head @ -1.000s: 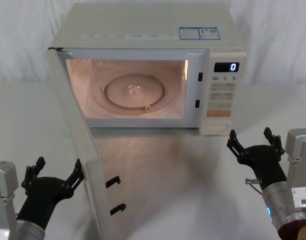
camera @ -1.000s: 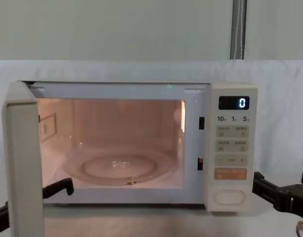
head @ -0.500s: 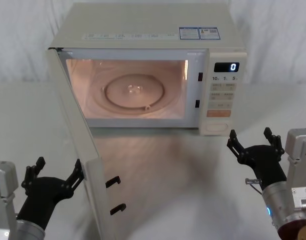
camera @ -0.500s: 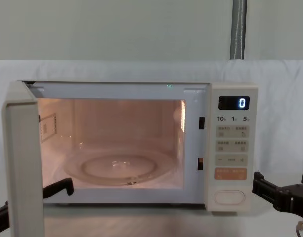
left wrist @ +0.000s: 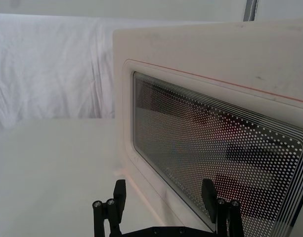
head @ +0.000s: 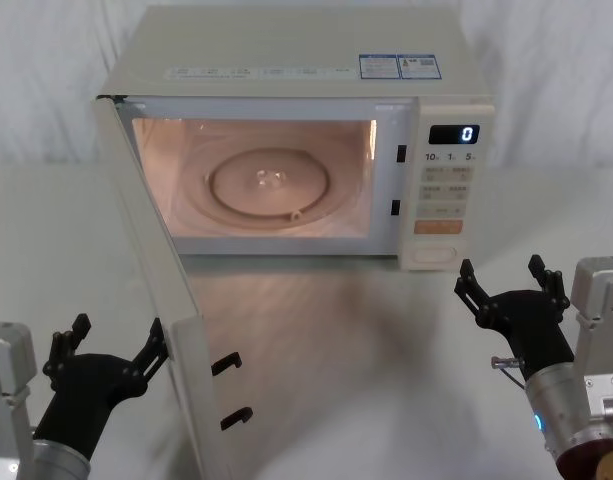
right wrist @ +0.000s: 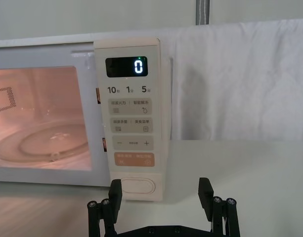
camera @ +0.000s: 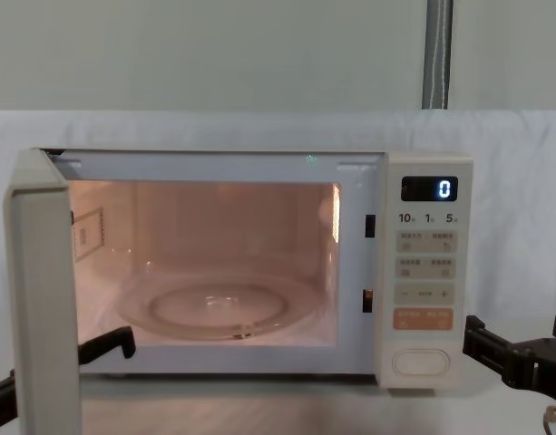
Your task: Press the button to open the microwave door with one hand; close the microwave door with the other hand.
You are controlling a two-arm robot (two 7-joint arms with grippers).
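Note:
The cream-white microwave (head: 286,60) stands at the back of the table with its lit cavity exposed and display reading 0. The microwave door (head: 156,290) is swung fully open toward me on its left hinge; its dotted glass window (left wrist: 220,153) faces my left wrist camera. My left gripper (head: 111,350) is open, low at the front left, just outside the door's outer face. The oval button (right wrist: 137,186) sits at the bottom of the control panel (head: 446,190). Open as well, my right gripper (head: 511,290) hovers in front of the panel's lower right, a short way from the button (head: 434,256).
A glass turntable (head: 269,185) lies inside the cavity. White cloth (camera: 259,127) drapes the wall behind the bare table (head: 386,380). Two black latch hooks (head: 229,390) stick out from the door's free edge over the open table space between my arms.

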